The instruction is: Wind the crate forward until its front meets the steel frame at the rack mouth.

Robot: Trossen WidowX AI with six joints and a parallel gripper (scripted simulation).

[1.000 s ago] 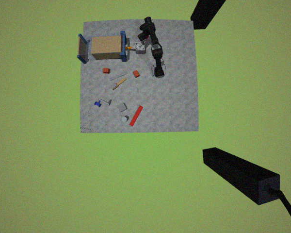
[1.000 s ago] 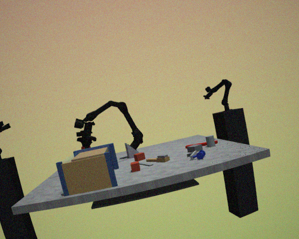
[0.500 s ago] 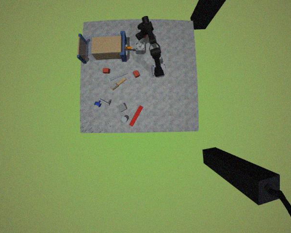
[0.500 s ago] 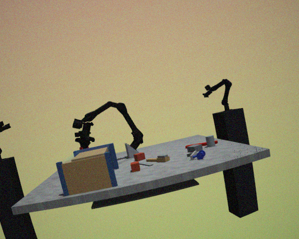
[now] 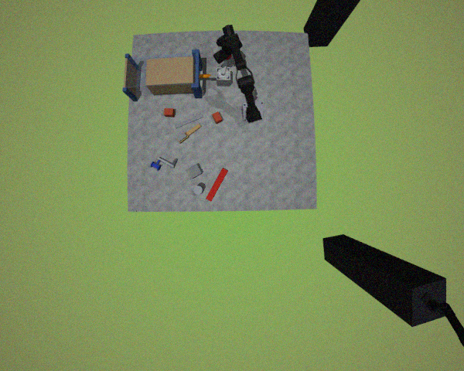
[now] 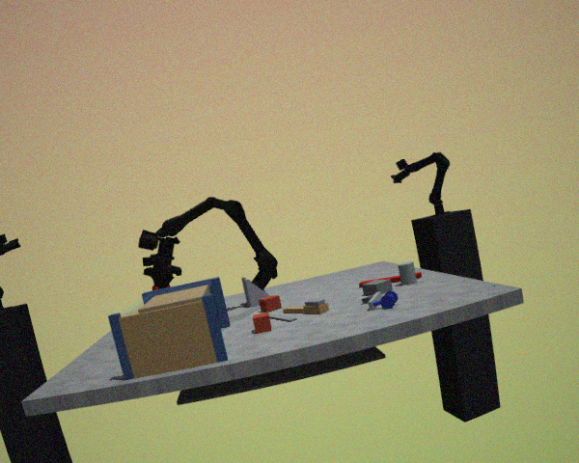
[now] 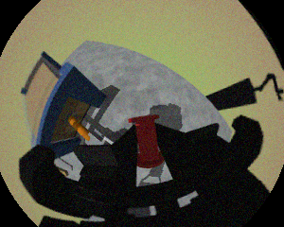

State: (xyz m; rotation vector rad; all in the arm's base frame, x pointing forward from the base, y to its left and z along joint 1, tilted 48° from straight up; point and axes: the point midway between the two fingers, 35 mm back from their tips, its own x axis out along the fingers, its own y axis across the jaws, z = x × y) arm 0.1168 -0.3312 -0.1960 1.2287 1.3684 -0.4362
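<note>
The black arm reaches over the pale grey hand winch (image 5: 223, 76), and its jaws are clenched on the dark red winch handle (image 7: 146, 142), which stands roughly upright in the wrist view. The winch sits on the mottled grey bench (image 5: 272, 159), just beside the blue steel frame (image 5: 196, 78) at the rack's mouth. An orange strap (image 5: 203, 75) runs from the winch to the tan cardboard crate (image 5: 168, 75). The crate sits flat inside the cubby, its front close against that frame. Small red blocks (image 5: 168, 112) lie nearby among other tools.
</note>
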